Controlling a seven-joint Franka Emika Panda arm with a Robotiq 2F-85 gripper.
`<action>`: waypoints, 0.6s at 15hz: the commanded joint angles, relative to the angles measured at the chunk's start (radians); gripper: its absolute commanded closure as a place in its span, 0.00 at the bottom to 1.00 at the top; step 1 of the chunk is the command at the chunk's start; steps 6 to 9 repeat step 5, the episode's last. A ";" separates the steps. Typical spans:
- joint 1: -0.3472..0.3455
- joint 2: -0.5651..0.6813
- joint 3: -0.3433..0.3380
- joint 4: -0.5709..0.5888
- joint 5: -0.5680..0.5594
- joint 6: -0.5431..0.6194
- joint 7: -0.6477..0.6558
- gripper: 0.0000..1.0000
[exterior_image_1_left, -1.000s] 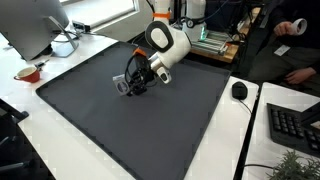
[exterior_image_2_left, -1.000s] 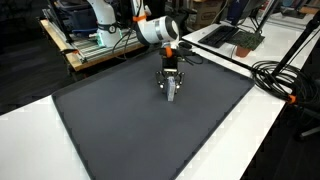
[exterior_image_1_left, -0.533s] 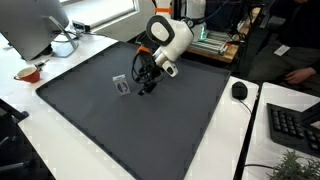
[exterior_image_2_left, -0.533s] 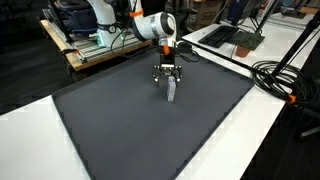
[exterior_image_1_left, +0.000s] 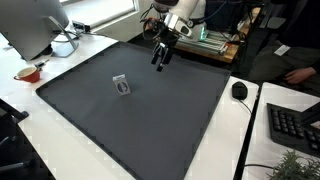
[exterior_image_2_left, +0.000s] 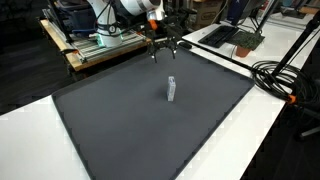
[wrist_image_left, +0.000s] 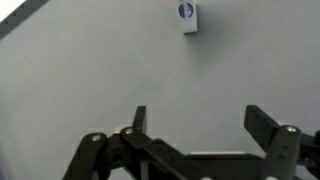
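Note:
A small white box with a dark blue round print lies alone on the dark grey mat (exterior_image_1_left: 150, 130); it shows as a pale upright sliver (exterior_image_2_left: 171, 90) in an exterior view and as a white piece with a blue dot (wrist_image_left: 188, 17) in the wrist view. My gripper (exterior_image_1_left: 160, 58) hangs open and empty well above the mat, up and back from the object, near the mat's far edge (exterior_image_2_left: 163, 47). In the wrist view the two fingers (wrist_image_left: 266, 127) stand wide apart with only bare mat between them (wrist_image_left: 196, 125).
White table surfaces surround the mat. A monitor (exterior_image_1_left: 30, 25) and a red cup (exterior_image_1_left: 29, 73) stand at one side. A mouse (exterior_image_1_left: 239, 90) and keyboard (exterior_image_1_left: 296, 128) lie at the other. Cables (exterior_image_2_left: 275, 78) run beside the mat; a person (exterior_image_1_left: 290, 40) sits behind.
The gripper opened and let go of the small object, which stays on the mat. The arm then rose and drew back toward the mat's far edge.

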 joint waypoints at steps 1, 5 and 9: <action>-0.035 -0.254 -0.012 -0.124 -0.034 0.090 0.157 0.00; -0.026 -0.280 -0.013 -0.099 -0.072 0.102 0.201 0.00; -0.026 -0.280 -0.013 -0.099 -0.072 0.102 0.201 0.00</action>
